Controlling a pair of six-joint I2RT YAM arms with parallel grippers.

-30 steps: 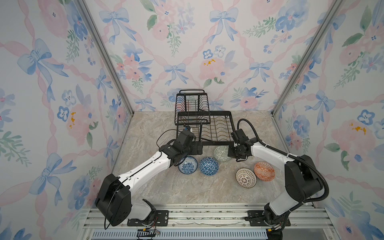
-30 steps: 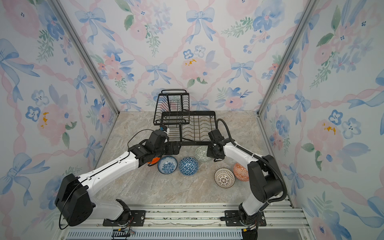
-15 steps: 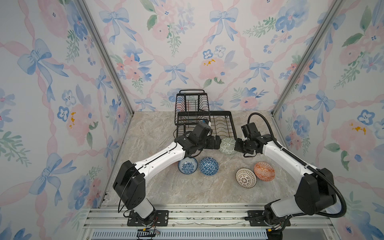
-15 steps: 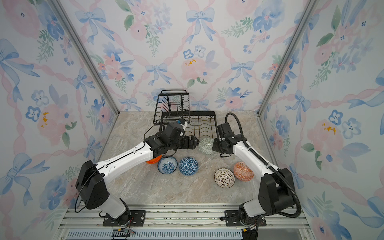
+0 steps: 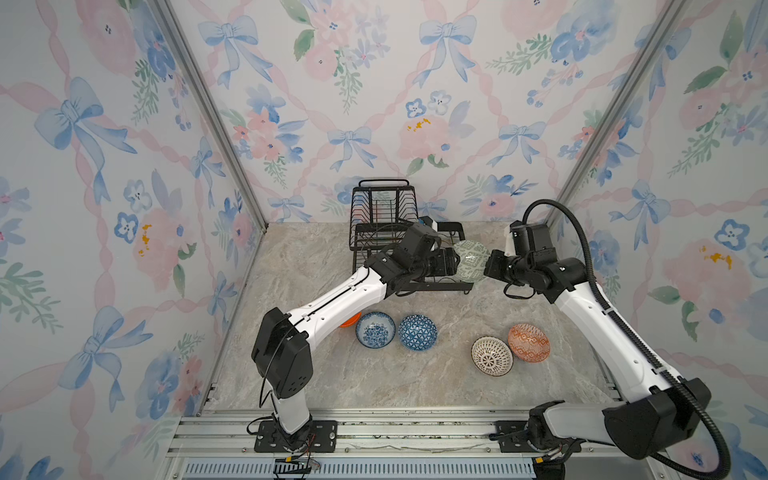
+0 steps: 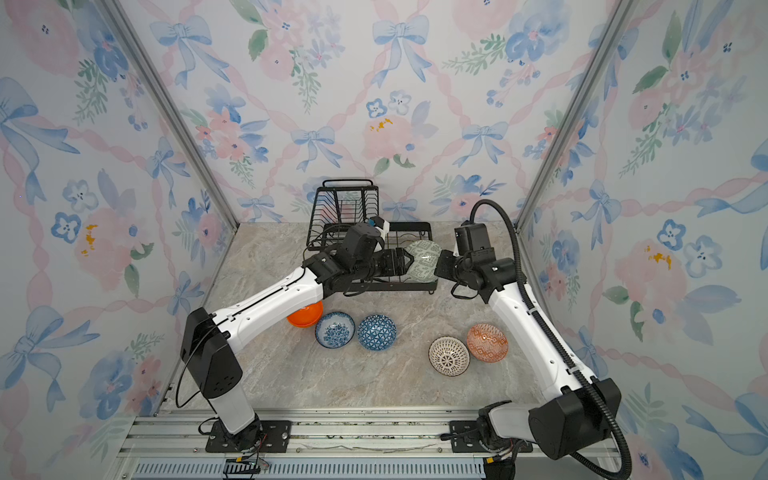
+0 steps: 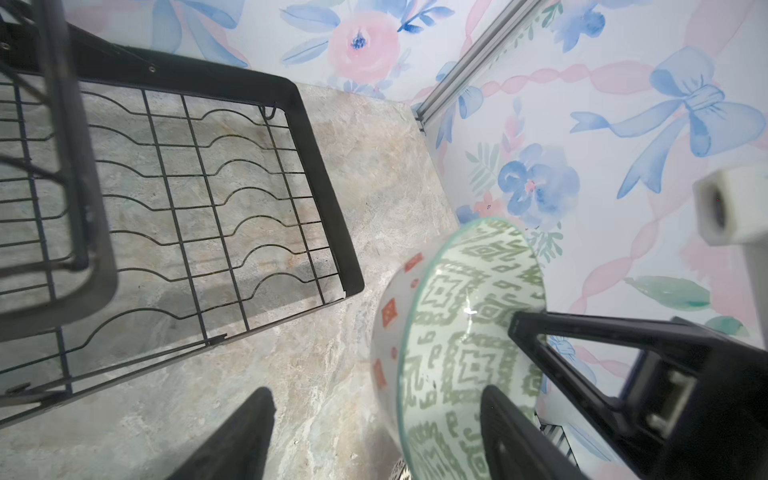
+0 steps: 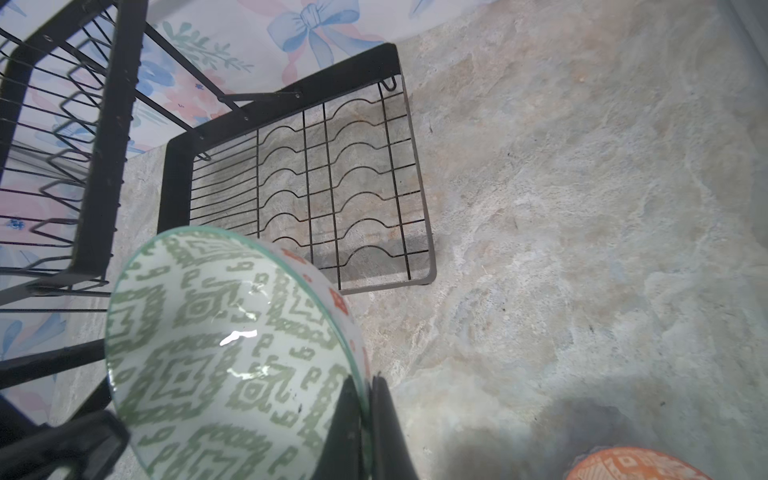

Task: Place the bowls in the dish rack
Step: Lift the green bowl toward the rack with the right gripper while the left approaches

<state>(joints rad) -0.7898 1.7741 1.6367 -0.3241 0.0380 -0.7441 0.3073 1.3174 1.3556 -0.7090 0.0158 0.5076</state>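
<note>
Centre of both top views: left gripper [image 5: 451, 264] with jaws spread, one finger [image 7: 519, 436] inside the pale green bowl [image 5: 471, 259] and one outside its wall. The bowl is on edge, clear of the table, just beside the dish rack's [image 7: 328, 187] right rim. Right gripper [image 5: 492, 266] has its jaws pinching the bowl's rim.

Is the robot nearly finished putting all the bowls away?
Not nearly. Done: nothing, no bowl shows in the dish rack. In hand: the right end effector pinches the green bowl by its rim in the air near the rack, and the open left end effector straddles the opposite rim. Left: that bowl plus five on the table: plain orange bowl, blue floral bowl, blue triangle bowl, lattice bowl, orange-red bowl.
</note>
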